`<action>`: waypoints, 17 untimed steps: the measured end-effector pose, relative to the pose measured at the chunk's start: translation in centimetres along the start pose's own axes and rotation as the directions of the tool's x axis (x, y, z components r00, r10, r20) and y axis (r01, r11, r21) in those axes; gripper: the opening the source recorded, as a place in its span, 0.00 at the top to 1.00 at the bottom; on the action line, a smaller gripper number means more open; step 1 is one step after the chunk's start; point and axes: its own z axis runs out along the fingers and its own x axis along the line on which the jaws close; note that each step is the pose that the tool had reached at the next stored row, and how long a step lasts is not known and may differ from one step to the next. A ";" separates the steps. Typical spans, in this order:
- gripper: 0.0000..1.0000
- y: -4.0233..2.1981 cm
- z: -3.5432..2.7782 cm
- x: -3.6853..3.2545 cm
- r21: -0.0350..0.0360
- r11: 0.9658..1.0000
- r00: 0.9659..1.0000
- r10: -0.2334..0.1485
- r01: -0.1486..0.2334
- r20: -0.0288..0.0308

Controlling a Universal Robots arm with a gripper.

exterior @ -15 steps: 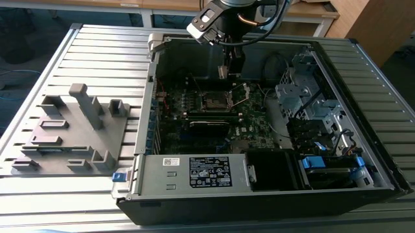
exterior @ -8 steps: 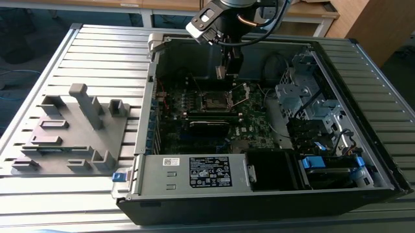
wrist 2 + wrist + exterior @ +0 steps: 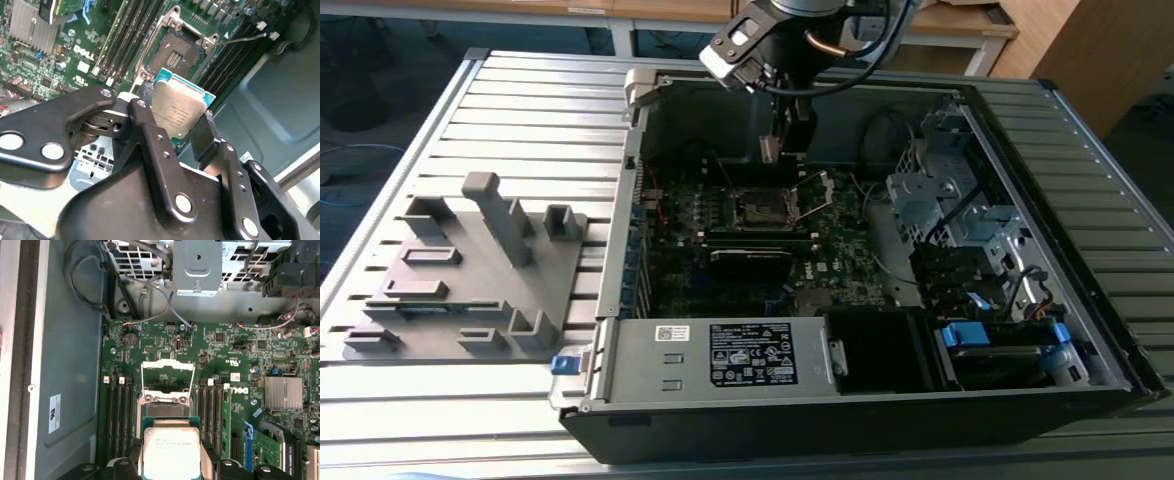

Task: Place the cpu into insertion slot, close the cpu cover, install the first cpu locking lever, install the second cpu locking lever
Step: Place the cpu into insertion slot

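My gripper hangs inside the open computer case, shut on the cpu, a flat square chip with a dull silver top and green edge. In both wrist views a black finger presses each side of the chip. The cpu is held a little above and just short of the insertion slot, whose dark centre lies bare on the green board. The cpu cover is swung open, standing up at the slot's edge. In the exterior view the slot lies below the gripper.
Long black memory slots flank the socket on both sides. A silver heat sink and loose cables are nearby. A metal drive cage fills the case's right; a grey fixture block lies outside on the slatted table.
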 end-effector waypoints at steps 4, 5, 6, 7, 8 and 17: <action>0.46 -0.02 0.21 -0.01 0.019 1.000 1.000 0.001 -0.001 -0.005; 0.46 -0.01 0.22 -0.02 0.024 1.000 1.000 0.001 -0.001 -0.014; 0.46 -0.01 0.23 -0.03 0.028 1.000 1.000 0.002 -0.001 -0.023; 0.46 -0.01 0.26 -0.05 0.031 1.000 1.000 0.002 -0.001 -0.028; 0.46 -0.01 0.32 -0.06 0.032 0.999 0.999 0.002 -0.001 -0.033; 0.46 -0.02 0.86 -0.09 0.030 0.995 0.995 0.097 -0.096 -0.036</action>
